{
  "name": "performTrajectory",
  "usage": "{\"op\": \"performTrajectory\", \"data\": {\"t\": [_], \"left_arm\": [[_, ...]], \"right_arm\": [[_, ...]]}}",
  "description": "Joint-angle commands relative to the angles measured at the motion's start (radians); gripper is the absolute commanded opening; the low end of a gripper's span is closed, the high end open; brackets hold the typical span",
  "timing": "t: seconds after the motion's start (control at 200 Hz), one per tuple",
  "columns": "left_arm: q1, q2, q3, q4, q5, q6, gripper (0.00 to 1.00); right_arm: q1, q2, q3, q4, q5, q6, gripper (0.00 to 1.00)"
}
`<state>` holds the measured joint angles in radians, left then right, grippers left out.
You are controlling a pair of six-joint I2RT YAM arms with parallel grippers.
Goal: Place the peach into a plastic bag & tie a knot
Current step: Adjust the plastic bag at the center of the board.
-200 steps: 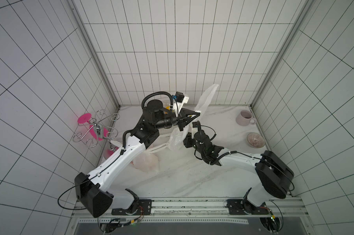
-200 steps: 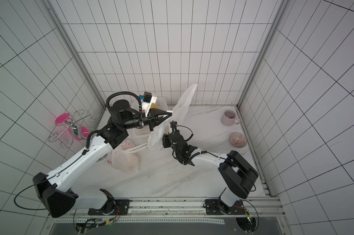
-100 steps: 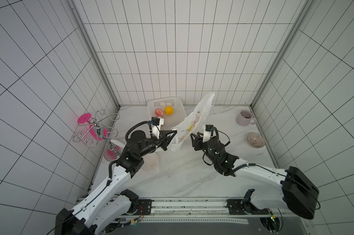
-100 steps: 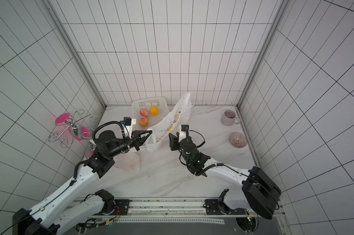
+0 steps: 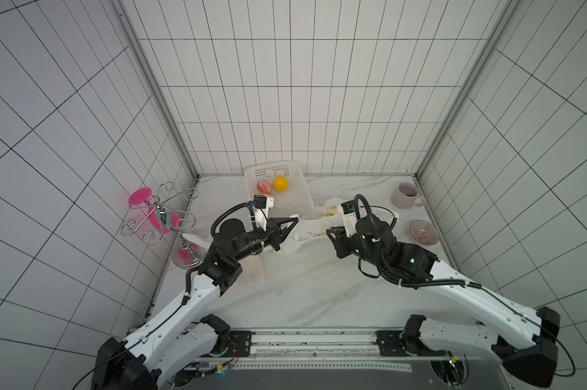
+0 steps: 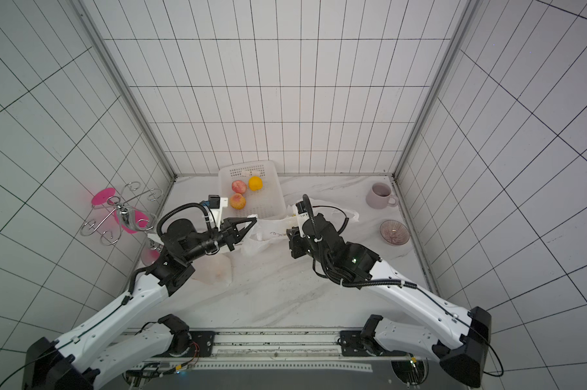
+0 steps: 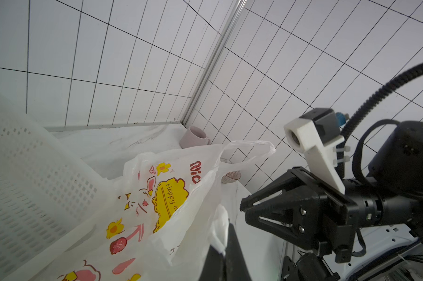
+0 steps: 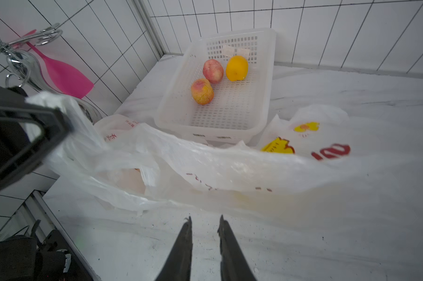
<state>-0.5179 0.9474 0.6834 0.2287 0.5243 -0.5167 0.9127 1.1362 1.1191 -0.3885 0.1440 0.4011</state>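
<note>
Since the right pincer (image 8: 204, 217) let go, parted and empty, only the left pincer (image 5: 295, 220) clenches the plastic bag (image 8: 229, 165), collapsed beside the basket (image 8: 268, 85).

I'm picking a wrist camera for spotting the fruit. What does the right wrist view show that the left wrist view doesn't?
Only the right wrist view: two peaches and an orange in the basket, the pink spatula, the metal rack. Only the left wrist view: the mug and the bowl. Both: the basket, the plastic bag, the left gripper pinching it, and the right gripper.
</note>
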Motion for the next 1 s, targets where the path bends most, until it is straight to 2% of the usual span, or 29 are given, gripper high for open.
{"op": "performTrajectory", "data": {"t": [0.0, 0.14, 0.515, 0.73, 0.845, 0.915, 0.995], "left_arm": [[-0.013, -0.015, 0.028, 0.025, 0.006, -0.011, 0.00], [-0.015, -0.015, 0.058, 0.017, -0.001, 0.003, 0.00], [-0.063, 0.030, 0.124, 0.015, 0.005, 0.019, 0.00], [-0.071, 0.030, 0.148, 0.016, -0.012, 0.023, 0.00], [-0.072, 0.032, 0.155, 0.027, -0.006, 0.012, 0.00], [-0.074, 0.030, 0.159, 0.031, -0.004, 0.003, 0.00], [-0.074, 0.017, 0.166, 0.028, -0.009, -0.001, 0.00]], "right_arm": [[0.009, 0.060, 0.112, -0.069, -0.080, -0.009, 0.18], [0.010, 0.069, 0.021, 0.059, -0.093, 0.012, 0.12], [0.009, 0.135, -0.035, 0.149, -0.150, 0.137, 0.01], [-0.004, 0.178, -0.138, 0.239, -0.131, 0.220, 0.00], [-0.029, 0.217, -0.185, 0.229, -0.052, 0.267, 0.00], [-0.032, 0.244, -0.194, 0.186, 0.073, 0.269, 0.01], [-0.041, 0.277, -0.219, 0.128, 0.266, 0.275, 0.10]]}}
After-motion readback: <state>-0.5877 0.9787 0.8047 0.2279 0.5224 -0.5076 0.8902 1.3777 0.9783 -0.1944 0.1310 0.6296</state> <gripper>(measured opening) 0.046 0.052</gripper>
